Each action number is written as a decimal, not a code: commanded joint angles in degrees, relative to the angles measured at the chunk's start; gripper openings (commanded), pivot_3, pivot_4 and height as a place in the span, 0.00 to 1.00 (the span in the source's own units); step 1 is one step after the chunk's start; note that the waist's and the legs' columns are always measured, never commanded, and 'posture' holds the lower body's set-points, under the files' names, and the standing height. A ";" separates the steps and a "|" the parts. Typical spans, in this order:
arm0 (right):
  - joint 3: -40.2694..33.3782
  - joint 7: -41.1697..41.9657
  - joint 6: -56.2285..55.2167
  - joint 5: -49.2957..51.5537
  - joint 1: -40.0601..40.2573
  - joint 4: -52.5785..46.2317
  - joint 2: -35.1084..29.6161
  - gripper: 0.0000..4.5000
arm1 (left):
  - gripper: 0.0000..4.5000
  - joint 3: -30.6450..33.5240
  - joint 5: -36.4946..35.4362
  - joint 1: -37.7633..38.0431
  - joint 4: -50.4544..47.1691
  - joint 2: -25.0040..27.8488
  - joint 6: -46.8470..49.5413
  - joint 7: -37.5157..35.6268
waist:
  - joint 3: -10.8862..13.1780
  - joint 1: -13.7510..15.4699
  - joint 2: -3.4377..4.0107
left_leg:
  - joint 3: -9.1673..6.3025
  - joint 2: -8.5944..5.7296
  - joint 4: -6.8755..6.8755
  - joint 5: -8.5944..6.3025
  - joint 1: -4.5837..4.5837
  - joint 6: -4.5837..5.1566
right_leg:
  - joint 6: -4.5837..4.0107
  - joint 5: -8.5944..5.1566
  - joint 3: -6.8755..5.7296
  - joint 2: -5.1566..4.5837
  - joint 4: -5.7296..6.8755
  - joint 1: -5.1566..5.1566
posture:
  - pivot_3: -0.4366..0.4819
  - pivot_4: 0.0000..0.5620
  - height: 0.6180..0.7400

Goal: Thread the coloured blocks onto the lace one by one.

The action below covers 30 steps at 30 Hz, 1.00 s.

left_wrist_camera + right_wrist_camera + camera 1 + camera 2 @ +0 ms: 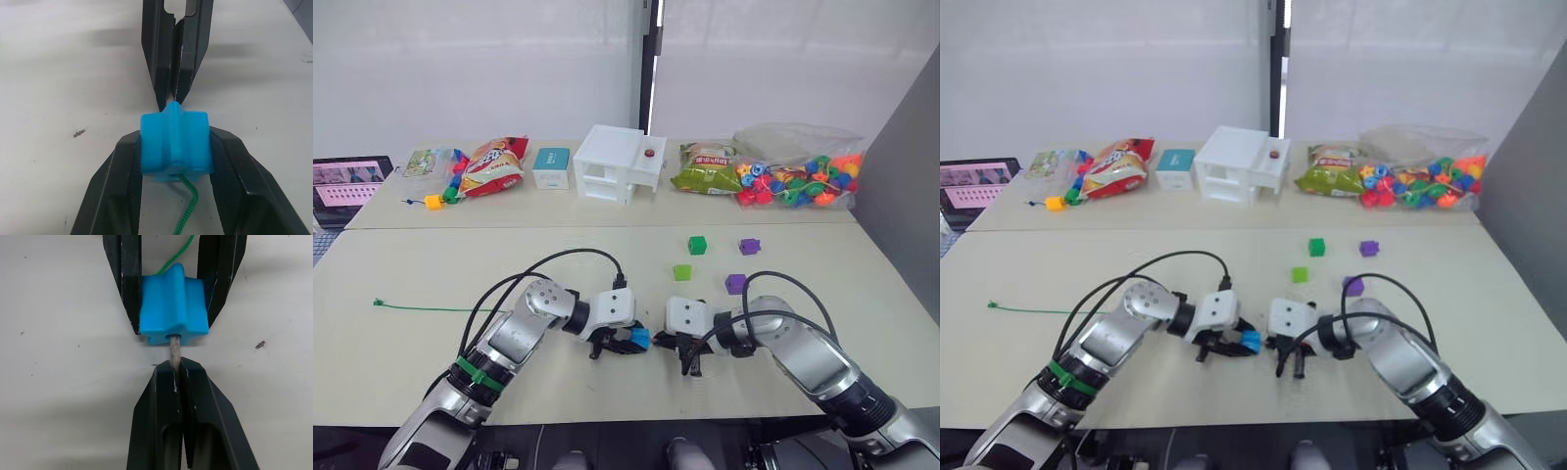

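Observation:
A light blue block [176, 144] is clamped between the fingers of my left gripper [634, 340], low over the near middle of the table. The green lace [188, 205] enters the block from behind, and its stiff pale tip [174, 348] sticks out the far side. My right gripper [175, 366] is shut on that tip, facing the left gripper head on. The rest of the lace [431, 307] trails left across the table to a knotted end [378, 303]. Two green blocks [697, 245] [681, 272] and two purple blocks [749, 246] [735, 283] lie loose beyond my right arm.
Along the far table stand a clear bag of mixed beads [798, 178], a white box [617, 162], snack bags [494, 163] [705, 168], a small teal box [551, 166] and a short bead string with a yellow cube [433, 202]. A screen [347, 184] sits at the far left.

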 commanded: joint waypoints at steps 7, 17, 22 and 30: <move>-0.77 1.28 0.06 -1.12 -0.67 -1.17 -0.67 0.00 | 0.31 4.98 -0.63 0.97 0.61 9.18 -1.96 -2.92 | 0.00 -0.22 0.00 | 0.00 0.01 -0.01 0.00 0.01 0.00 | 0.00 0.00 0.00 0.01 0.01 -0.02 | 0.48 0.27 1.00; -1.79 1.48 0.78 -0.53 -0.03 -3.03 -1.17 0.00 | 0.31 20.09 -1.98 11.40 20.71 32.02 -16.36 -8.17 | 0.01 -1.34 0.03 | 0.01 0.08 -0.16 -0.01 0.15 0.01 | -0.02 -0.01 0.00 0.06 0.03 -0.05 | 0.48 0.27 1.00; -1.76 1.66 0.44 -0.42 0.24 -2.79 -1.08 0.00 | 0.31 23.80 -0.97 9.28 35.08 35.45 -23.00 -6.93 | 0.02 -1.28 0.03 | 0.02 0.08 -0.18 -0.01 0.17 0.01 | -0.03 -0.02 0.00 0.06 0.05 -0.04 | 0.48 0.27 1.00; -1.47 2.02 0.20 -0.42 -0.69 -1.92 -0.08 0.00 | 0.99 26.15 -3.98 7.21 31.34 33.97 -19.60 -8.31 | 0.02 -0.69 0.02 | 0.02 0.06 -0.14 -0.01 0.07 0.01 | -0.02 -0.02 -0.02 0.02 0.06 -0.08 | 0.48 0.27 1.00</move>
